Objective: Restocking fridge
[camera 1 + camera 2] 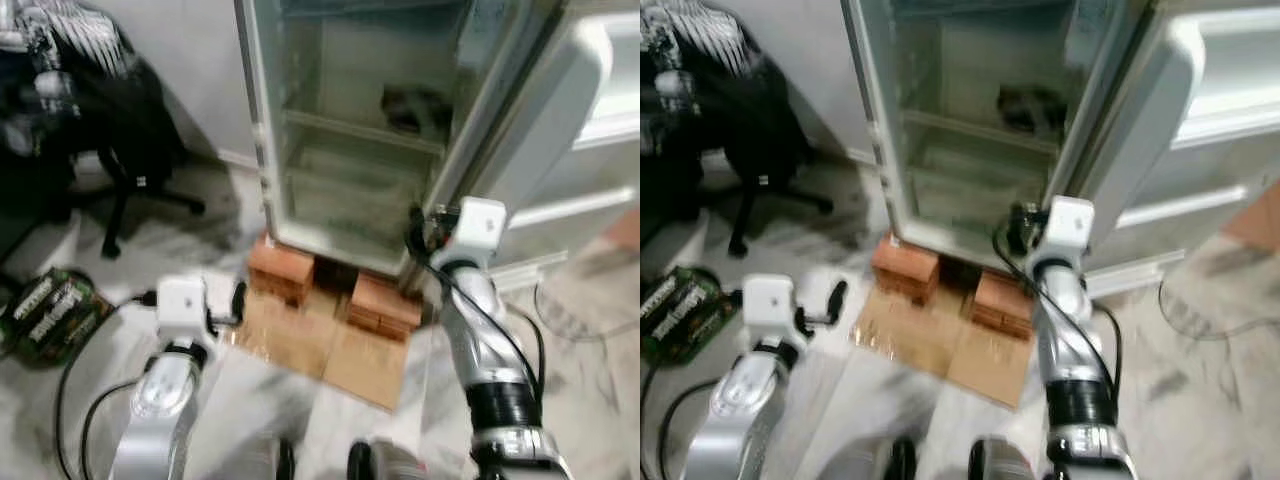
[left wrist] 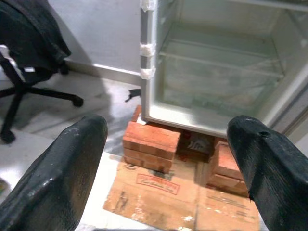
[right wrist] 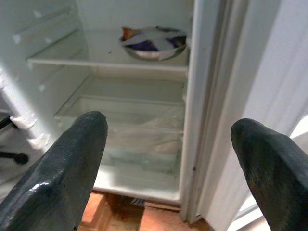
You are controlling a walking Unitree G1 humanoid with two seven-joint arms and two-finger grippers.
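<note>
Both hands wide open, empty, left hand (image 2: pixel 163 168), right hand (image 3: pixel 168 168)

The fridge (image 2: pixel 154 62) has a smooth, glossy white plastic lining and clear shelves, standing on 2 stacks of rough red bricks (image 2: pixel 151 144) over matt brown cardboard (image 2: pixel 163 197) on polished marbled floor (image 1: pixel 170 235).

- Head stereo pair looks forward and down from standing height at the open fridge (image 1: pixel 360 130) on bricks (image 1: pixel 283 270) — both arms in the foreground.
- Left wrist view faces the fridge's lower corner and cardboard (image 2: pixel 168 192).
- Right wrist view sits nearer — looking into the shelves (image 3: pixel 110 60).
</note>
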